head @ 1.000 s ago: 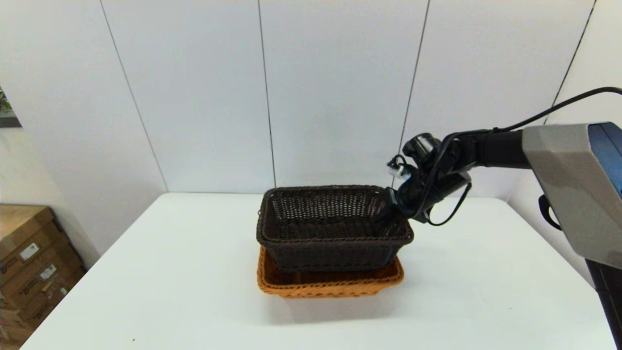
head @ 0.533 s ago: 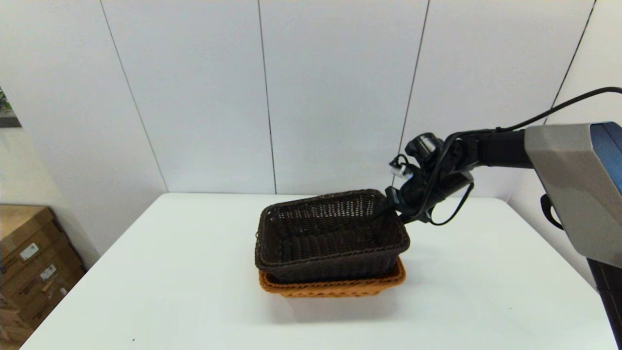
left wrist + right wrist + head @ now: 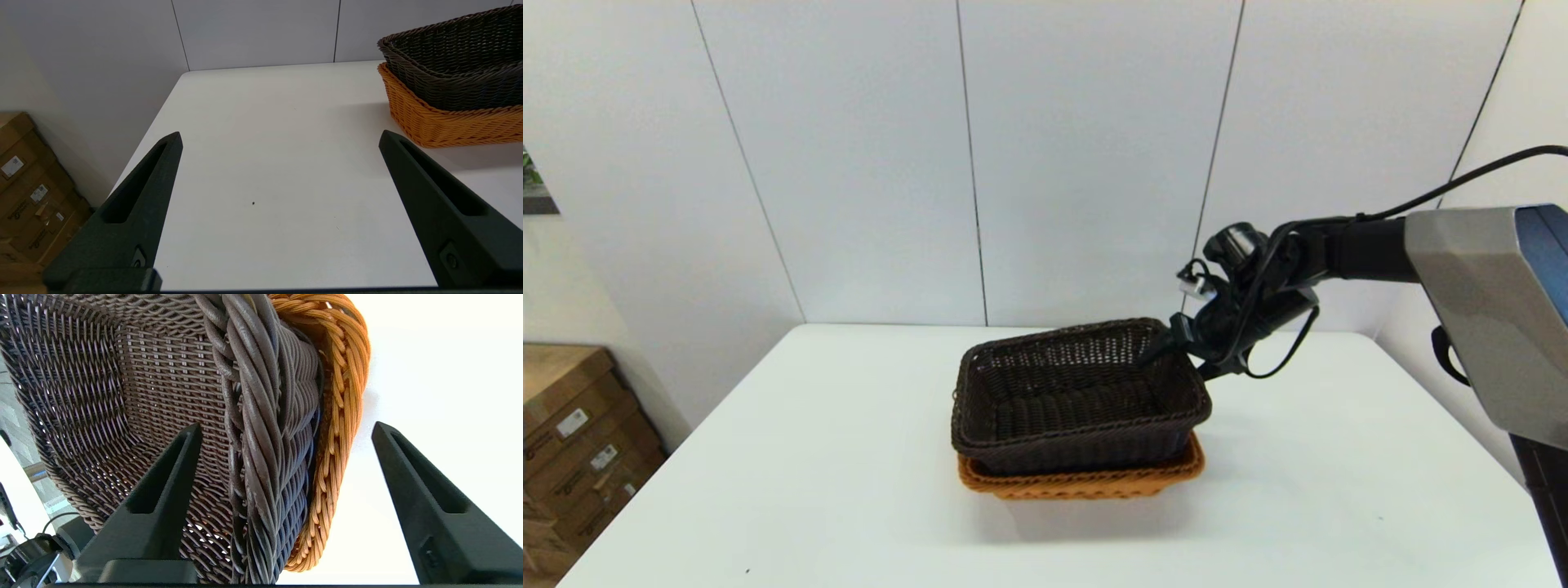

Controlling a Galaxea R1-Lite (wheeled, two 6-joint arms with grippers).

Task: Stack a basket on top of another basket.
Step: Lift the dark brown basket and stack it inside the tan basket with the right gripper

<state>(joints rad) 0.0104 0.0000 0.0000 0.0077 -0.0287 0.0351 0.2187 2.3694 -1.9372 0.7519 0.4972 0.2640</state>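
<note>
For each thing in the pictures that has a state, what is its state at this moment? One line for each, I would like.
dark brown basket: nested in the orange-tan one, tilted, its right end raised.
orange-tan basket: flat on the table, holding the dark one.
right gripper: open, one finger inside the dark basket, one outside both rims.
left gripper: open, empty, above bare table.

worktop bare left and front of stacked baskets, dark basket nested in orange basket, right hand spread astride its far-right rim
</note>
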